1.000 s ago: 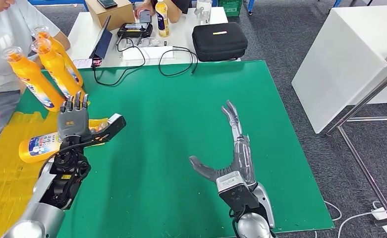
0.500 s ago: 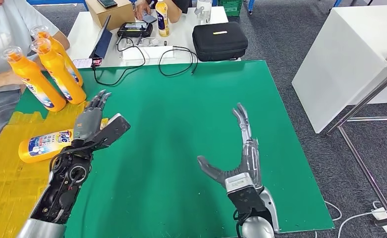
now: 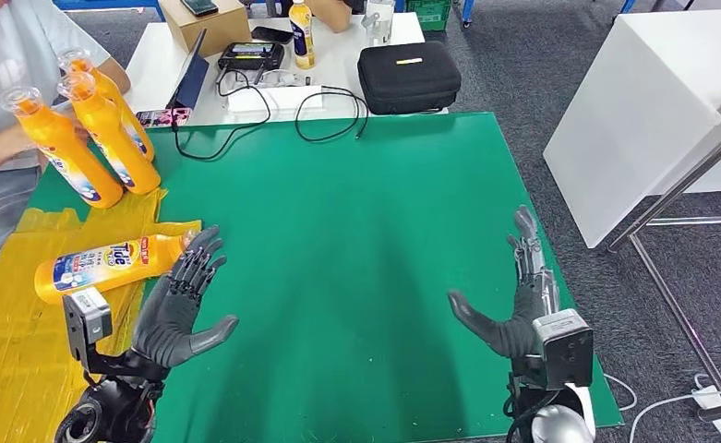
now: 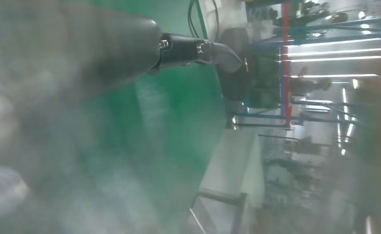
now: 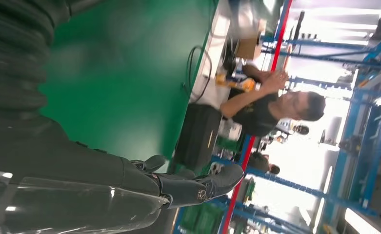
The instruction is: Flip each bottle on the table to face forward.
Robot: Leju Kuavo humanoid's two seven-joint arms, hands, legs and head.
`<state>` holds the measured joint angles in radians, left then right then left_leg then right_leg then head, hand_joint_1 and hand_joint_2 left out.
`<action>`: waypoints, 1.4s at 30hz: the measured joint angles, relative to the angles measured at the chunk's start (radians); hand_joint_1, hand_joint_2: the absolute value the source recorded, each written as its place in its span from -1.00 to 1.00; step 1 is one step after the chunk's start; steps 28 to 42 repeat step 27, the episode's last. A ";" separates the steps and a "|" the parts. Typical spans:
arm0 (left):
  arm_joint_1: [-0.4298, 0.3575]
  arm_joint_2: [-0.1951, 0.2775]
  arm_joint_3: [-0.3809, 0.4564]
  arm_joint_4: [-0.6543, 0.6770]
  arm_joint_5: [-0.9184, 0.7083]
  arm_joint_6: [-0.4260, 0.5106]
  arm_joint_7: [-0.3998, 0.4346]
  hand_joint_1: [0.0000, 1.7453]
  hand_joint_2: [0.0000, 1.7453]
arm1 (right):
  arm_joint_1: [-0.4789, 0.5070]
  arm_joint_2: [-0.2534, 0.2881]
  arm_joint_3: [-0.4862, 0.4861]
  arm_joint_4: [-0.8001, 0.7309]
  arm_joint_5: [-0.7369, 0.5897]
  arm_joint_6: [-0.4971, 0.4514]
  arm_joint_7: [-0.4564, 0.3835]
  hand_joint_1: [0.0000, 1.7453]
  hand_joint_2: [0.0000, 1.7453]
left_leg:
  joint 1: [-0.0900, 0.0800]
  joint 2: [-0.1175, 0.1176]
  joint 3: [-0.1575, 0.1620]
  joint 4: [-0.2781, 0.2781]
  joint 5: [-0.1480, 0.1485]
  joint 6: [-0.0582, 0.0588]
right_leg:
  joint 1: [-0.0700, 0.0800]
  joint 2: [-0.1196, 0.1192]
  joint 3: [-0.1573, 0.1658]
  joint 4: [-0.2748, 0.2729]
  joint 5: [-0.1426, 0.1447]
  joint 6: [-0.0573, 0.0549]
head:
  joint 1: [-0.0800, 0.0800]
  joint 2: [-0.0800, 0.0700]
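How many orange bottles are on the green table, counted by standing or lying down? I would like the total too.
Standing orange bottles: 3, together at the far left corner of the green table
Lying orange bottle: 1, beside the left hand
Total: 4

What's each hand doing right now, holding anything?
Left hand: open, fingers spread, holding nothing, beside the lying bottle.
Right hand: open, fingers extended, holding nothing.
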<state>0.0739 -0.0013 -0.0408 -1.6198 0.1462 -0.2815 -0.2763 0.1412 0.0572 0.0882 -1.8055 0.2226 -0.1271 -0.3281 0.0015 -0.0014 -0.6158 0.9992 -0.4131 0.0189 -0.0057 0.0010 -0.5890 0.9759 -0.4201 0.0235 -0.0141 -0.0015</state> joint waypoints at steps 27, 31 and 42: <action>0.006 -0.054 -0.006 -0.037 -0.098 0.146 -0.023 -1.00 1.00 | -0.002 -0.010 -0.066 0.020 -0.001 0.098 -0.039 -1.00 -1.00 | 0.000 -0.001 0.000 0.000 0.000 0.000 | 0.000 0.000 0.000 0.000 0.000 0.000 | 0.000 0.000; 0.006 -0.054 -0.006 -0.037 -0.098 0.146 -0.023 -1.00 1.00 | -0.002 -0.010 -0.066 0.020 -0.001 0.098 -0.039 -1.00 -1.00 | 0.000 -0.001 0.000 0.000 0.000 0.000 | 0.000 0.000 0.000 0.000 0.000 0.000 | 0.000 0.000; 0.006 -0.054 -0.006 -0.037 -0.098 0.146 -0.023 -1.00 1.00 | -0.002 -0.010 -0.066 0.020 -0.001 0.098 -0.039 -1.00 -1.00 | 0.000 -0.001 0.000 0.000 0.000 0.000 | 0.000 0.000 0.000 0.000 0.000 0.000 | 0.000 0.000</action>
